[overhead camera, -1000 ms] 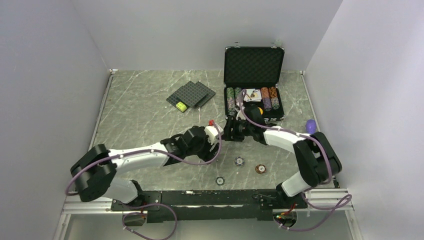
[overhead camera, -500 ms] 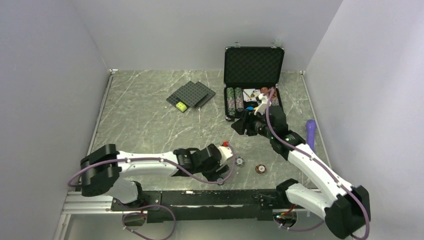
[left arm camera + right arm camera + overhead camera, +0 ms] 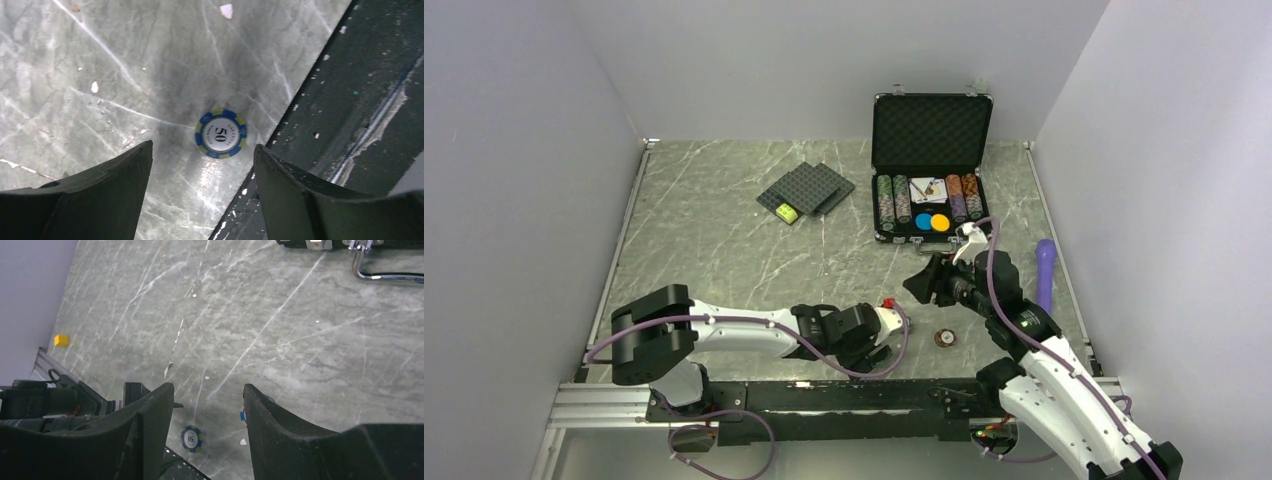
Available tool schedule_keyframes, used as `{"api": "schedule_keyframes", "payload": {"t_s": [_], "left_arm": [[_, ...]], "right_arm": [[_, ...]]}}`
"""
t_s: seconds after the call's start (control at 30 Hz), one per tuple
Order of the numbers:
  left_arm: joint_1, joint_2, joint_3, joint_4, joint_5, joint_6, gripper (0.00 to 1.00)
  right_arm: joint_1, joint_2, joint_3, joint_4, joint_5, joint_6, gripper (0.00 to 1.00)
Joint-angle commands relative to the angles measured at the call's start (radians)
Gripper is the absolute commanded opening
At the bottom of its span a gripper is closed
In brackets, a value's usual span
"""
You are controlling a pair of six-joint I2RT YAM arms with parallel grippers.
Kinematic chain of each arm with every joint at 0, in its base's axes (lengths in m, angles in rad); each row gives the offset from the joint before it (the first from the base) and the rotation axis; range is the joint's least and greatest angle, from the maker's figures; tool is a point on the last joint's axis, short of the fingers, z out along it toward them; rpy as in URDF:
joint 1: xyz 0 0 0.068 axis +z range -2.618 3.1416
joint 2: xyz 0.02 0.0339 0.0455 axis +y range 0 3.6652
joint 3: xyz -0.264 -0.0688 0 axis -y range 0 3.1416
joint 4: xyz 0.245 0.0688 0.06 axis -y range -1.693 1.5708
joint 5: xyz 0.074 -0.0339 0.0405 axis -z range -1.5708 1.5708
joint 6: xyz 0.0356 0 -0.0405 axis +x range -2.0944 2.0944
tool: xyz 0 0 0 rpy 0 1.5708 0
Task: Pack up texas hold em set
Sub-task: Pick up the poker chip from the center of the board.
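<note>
Grey marbled bench [image 3: 724, 250] between pale walls [image 3: 524, 150] carries everything you are working with. Your briefcase [image 3: 932, 130] sits at the far right. Its long axis runs left to right, and its foam-lined lid stands upright on the far side, so the open tray faces you. The chrome handle [image 3: 390, 276] is on the near edge. In the tray, chip stacks [image 3: 893, 200] lie in rows running far to near at the left and right ends, with cards [image 3: 927, 187] between them. A blue disc [image 3: 922, 222] and an orange disc [image 3: 940, 222] sit side by side at the near wall.

Your left hand [image 3: 202, 150] is low at the near edge, fingers apart with nothing between them. It is above a blue and yellow chip [image 3: 221, 133] that lies flat just beside the dark rail [image 3: 350, 100]. Your right hand [image 3: 207, 390] hangs in front of the case, also spread and empty. 1 brown chip [image 3: 944, 338] lies just right of the left hand.

1 second ago both hands were together mid-bench, right in front of the case. Since then the left has dropped back to the rail, and the right has passed over the tray and pulled back toward you. Then 3 loose chips showed from above. Now only the brown chip does, because the left arm covers the rest.

The blue and yellow chip reads "50" with "LAS VEGAS" above it. The line beneath is too small to read.
</note>
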Motion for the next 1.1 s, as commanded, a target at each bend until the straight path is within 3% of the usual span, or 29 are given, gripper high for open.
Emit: {"api": "schedule_keyframes", "payload": {"t_s": [0.0, 0.43, 0.7, 1.07], "left_arm": [[-0.017, 0.006, 0.011, 0.07, 0.078, -0.038, 0.77], [-0.029, 0.054, 0.001, 0.039, -0.017, -0.069, 0.74], [-0.029, 0.08, 0.005, 0.032, -0.019, -0.049, 0.66], [-0.029, 0.094, -0.036, 0.024, -0.088, -0.109, 0.47]], "right_arm": [[0.004, -0.018, 0.007, -0.084, 0.015, 0.012, 0.57], [0.033, -0.076, -0.082, -0.157, -0.108, 0.08, 0.52], [0.113, -0.063, -0.119, -0.173, -0.099, 0.146, 0.5], [0.256, -0.002, -0.167, -0.079, -0.025, 0.271, 0.5]]}}
